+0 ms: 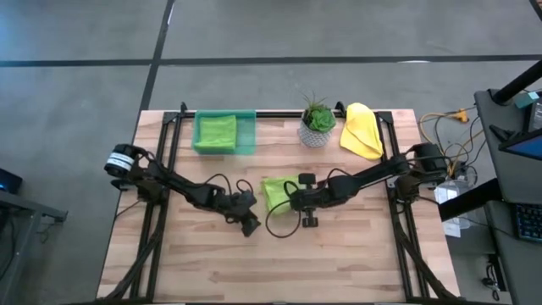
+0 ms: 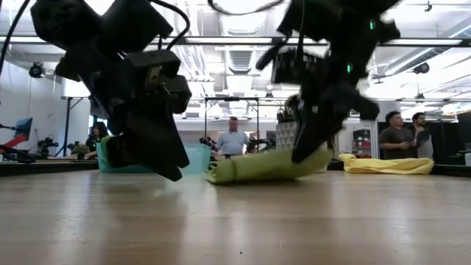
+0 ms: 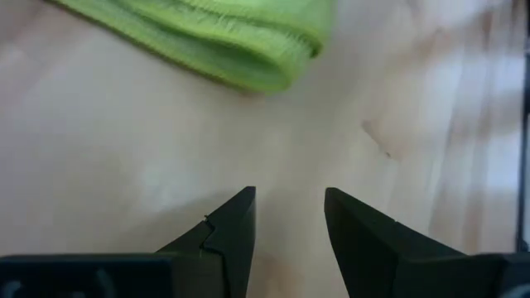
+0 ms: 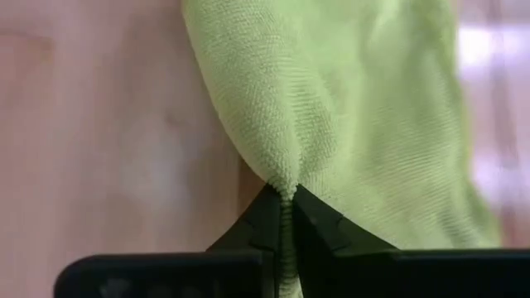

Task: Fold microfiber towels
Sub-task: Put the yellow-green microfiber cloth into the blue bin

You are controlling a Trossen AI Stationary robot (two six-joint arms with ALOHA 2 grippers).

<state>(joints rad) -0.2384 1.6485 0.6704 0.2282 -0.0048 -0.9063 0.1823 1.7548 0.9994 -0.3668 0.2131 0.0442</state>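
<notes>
A folded lime green towel [image 1: 277,193] lies at the table's middle; in the low view it [image 2: 257,168] reads as a long roll with its right end raised. My right gripper [image 1: 296,200] is shut on that end. My left gripper [image 1: 251,226] hovers open just to the towel's near left, and its wrist view shows bare wood between the fingers [image 3: 290,217], with the towel's corner [image 3: 248,50] ahead. A second lime towel [image 1: 216,131] lies in the green tray. A yellow towel [image 1: 362,130] lies bunched at the far right. My right gripper pinches the lime towel's right-hand edge [image 4: 286,189] between its two fingertips, the cloth puckered into the pinch. One layer or several, I cannot tell. The fingers slant down from the table's right. That end is lifted slightly [image 2: 316,158], and the left part [image 2: 221,175] rests on the table.
The see-through green tray [image 1: 248,135] stands at the far left and a small potted plant [image 1: 318,121] at the far middle. Black cables loop above the wood near both grippers [image 1: 279,224]. People stand in the room beyond the table [image 2: 234,138].
</notes>
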